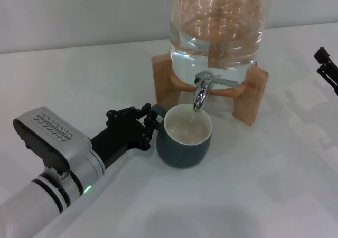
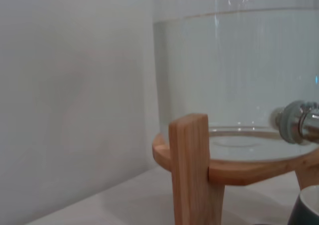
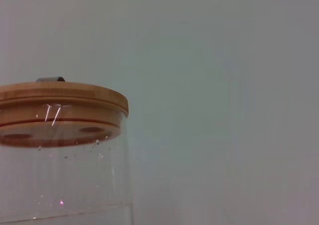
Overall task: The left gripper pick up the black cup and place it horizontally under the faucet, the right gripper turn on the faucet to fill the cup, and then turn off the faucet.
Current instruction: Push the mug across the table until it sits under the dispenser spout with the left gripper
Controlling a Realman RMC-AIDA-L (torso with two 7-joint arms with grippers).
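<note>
White worktop (image 1: 274,196) fills the scene, and the biggest thing on it is the clear water jar (image 1: 216,32), sitting toward the far edge on its wooden stand (image 1: 248,98). There's plenty of water inside, and the right wrist view catches the wooden lid (image 3: 60,98) up top. The left wrist view looks along the stand's near leg (image 2: 192,170) with the jar's base ring resting on it.

Next in size, the left arm (image 1: 53,159) reaches in from the near left corner of the worktop, silver forearm leading to the left tool (image 1: 149,123). Its slim jointed fingers are wrapped around the small loop handle of the black cup (image 1: 186,143), closed on it as far as the head view lets me judge; the handle is mostly hidden behind the fingers.

The cup itself stands upright on the worktop in front of the stand, cream inside facing up, right under the faucet (image 1: 202,93). The chrome spout points down over the far part of the cup's mouth, thin lever sticking out to the right. A sliver of the cup rim (image 2: 306,210) shows in the left wrist view too, below the faucet's fitting (image 2: 299,122).

Smallest of all, the right tool (image 1: 327,69) peeks in at the right edge, well apart from the faucet; whether it's wide or narrow, I cannot tell.
</note>
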